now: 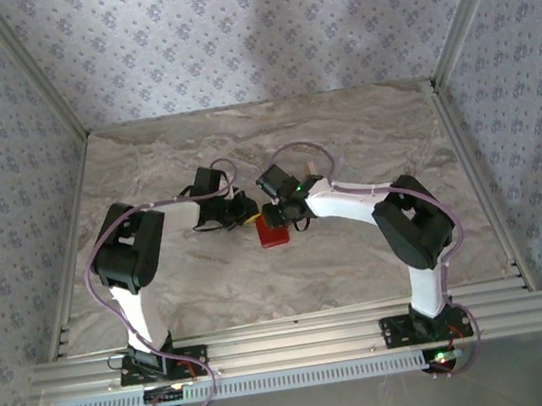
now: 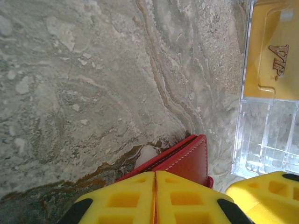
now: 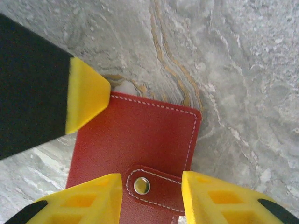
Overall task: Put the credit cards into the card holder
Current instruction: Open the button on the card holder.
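- Marble-patterned desk point(image 1: 211, 282), floral-papered walls point(image 1: 226, 27) on three sides, metal rails point(image 1: 291, 342) along the near edge.
- Red card holder point(image 1: 275, 234) lies flat near the desk's middle.
- Left gripper point(image 1: 243, 207) sits just left of the card holder, at its far corner.
- Right gripper point(image 1: 281, 218) is over the card holder's far edge, hiding part of it.
- Grippers are close together; jaw gaps too small to tell.

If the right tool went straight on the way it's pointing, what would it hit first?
Probably the red stitched leather card holder, around its snap tab, lying directly ahead of the right tool; how close is unclear.
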